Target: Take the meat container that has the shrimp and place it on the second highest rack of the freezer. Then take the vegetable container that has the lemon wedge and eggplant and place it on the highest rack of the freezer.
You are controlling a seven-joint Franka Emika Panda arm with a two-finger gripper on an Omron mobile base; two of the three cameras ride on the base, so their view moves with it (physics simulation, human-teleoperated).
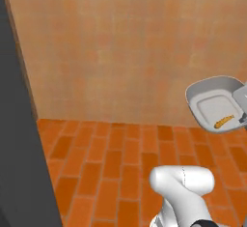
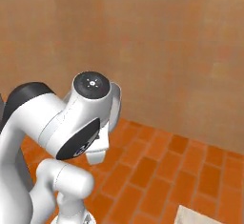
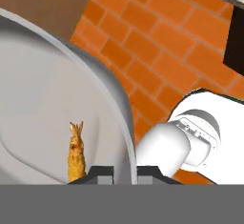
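I see the meat container (image 1: pixel 215 103) cut off at the right edge of the left base view, so its far end and whatever grips it are out of frame. In the hand view its rim (image 3: pixel 125 123) covers the gap between the pincer (image 3: pixel 125 172) tips. The shrimp (image 1: pixel 224 121) is large enough there for detail. A dark grey panel (image 1: pixel 19 139) at left is cropped; can't identify it.

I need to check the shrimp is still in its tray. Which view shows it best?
The hand view: the shrimp lies large and sharp inside the meat container, beside the rim the gripper clamps. The left base view shows it as a small orange piece.
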